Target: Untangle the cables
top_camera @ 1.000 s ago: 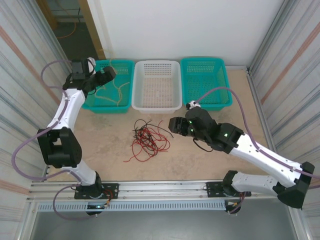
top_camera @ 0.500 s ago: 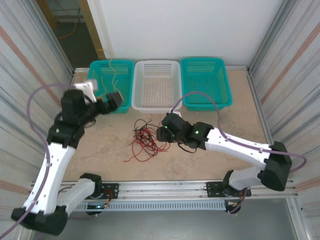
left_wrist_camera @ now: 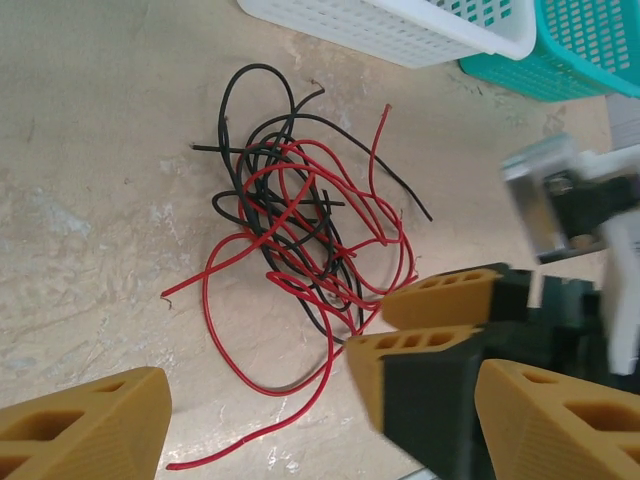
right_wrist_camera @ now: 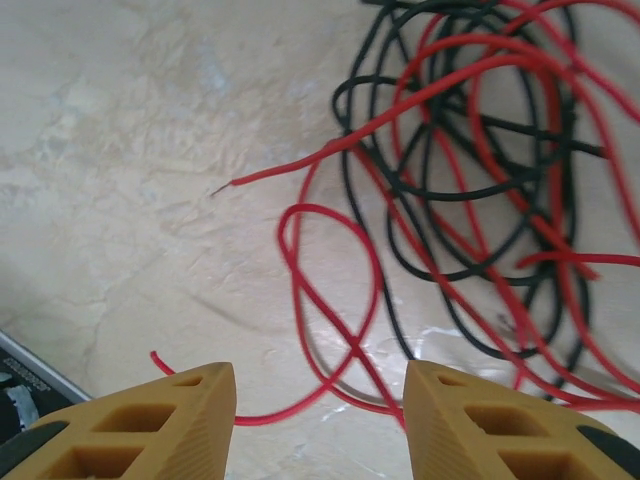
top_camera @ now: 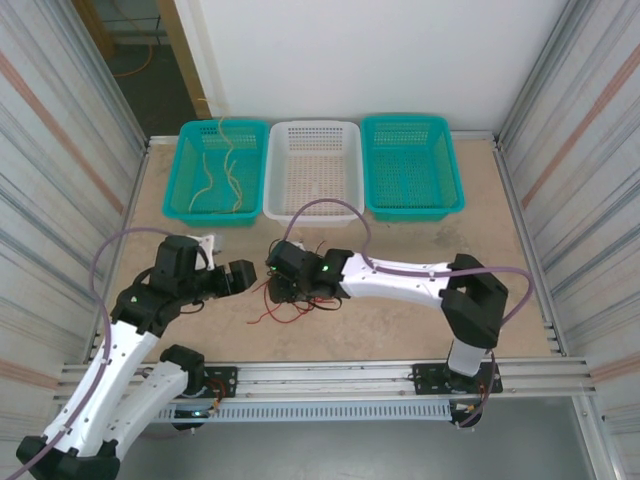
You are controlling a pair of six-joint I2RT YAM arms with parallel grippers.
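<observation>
At centre of the top view, right jaws are hanging half open and empty, straddling a red loop of the cables, a red-and-black tangle lying on the bench. Left jaws, gaping and also empty, are facing the tangle from the left. The left arm has swung down from the baskets within the last second. Yellow cables are lying in the left teal basket, so red/black separating is probably starting. No readable writing.

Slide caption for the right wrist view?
Open right gripper over tangled red and black cables on the table.
</observation>
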